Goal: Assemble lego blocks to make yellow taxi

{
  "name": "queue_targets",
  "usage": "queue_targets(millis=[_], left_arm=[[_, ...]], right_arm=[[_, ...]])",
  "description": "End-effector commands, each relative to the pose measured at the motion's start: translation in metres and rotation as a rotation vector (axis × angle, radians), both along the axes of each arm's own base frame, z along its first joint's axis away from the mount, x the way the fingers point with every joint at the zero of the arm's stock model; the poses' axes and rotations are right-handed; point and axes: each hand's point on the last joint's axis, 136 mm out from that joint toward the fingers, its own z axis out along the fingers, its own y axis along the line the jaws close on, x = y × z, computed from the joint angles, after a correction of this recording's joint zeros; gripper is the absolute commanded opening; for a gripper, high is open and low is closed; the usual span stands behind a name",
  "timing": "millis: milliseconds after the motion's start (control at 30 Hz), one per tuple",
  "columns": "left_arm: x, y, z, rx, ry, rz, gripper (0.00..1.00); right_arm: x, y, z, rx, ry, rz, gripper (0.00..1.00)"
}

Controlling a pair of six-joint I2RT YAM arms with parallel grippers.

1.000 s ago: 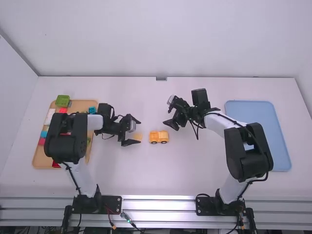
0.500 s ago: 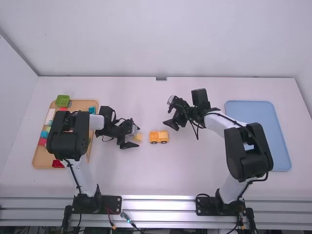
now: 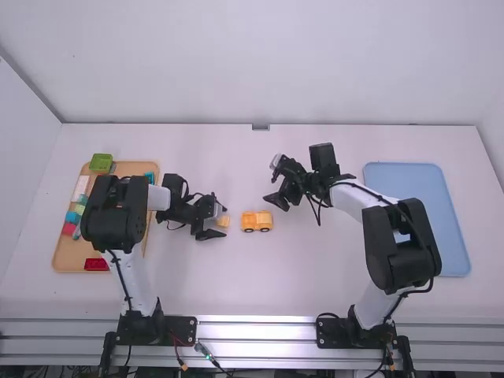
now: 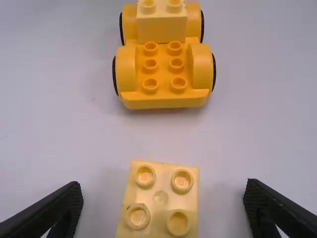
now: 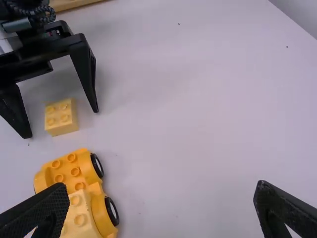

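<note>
Loose yellow block: I see this one lying studs up on the white table, between the left gripper's fingers and near the wheeled base.
Left gripper: its two fingers are spread, one beyond each side of the block, touching neither.
Right gripper: spread too, pinching nothing, over the far side of the base.
Block handling: I'd expect hard, light plastic, rigid and hardly fragile; smooth walls may slip under a shallow or uneven pinch.
Block hold: low on the two opposite plain walls, pads square, studs left free; it sits slightly askew, so closing may turn it.
Wheeled base: orange-yellow, with a pale yellow block seated on its studs; the wheels likely let it roll when nudged.
Base hold: steady its body from both sides while pressing down, rather than pinching the wheels.
</note>
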Motion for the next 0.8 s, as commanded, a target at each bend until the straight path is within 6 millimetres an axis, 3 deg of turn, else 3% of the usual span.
queue_targets(millis=[0, 33, 167, 333, 533, 767], left_arm=[[0.003, -0.0001, -0.0001, -0.014, 0.01, 0.004, 0.79], [0.0043, -0.0001, 0.0004, -0.014, 0.005, 0.003, 0.69], [0.0069, 0.0003, 0.0006, -0.013, -0.016, 0.001, 0.52], [0.0068, 0.0002, 0.0005, -0.013, -0.015, 0.001, 0.52], [0.0067, 0.0002, 0.0003, -0.013, -0.015, 0.001, 0.39], [0.0087, 0.0002, 0.0009, -0.013, -0.027, 0.001, 0.34]], right_arm=[[0.0027, 0.0042, 0.0108, 0.016, -0.022, 0.013, 0.99], [0.0035, 0.0034, 0.0112, 0.017, -0.025, 0.011, 0.99], [0.0036, 0.0034, 0.0112, 0.017, -0.025, 0.011, 0.99], [0.0034, 0.0037, 0.0112, 0.017, -0.025, 0.012, 0.99], [0.0032, 0.004, 0.0111, 0.017, -0.025, 0.012, 0.99], [0.0027, 0.0042, 0.0109, 0.018, -0.017, 0.009, 0.99]])
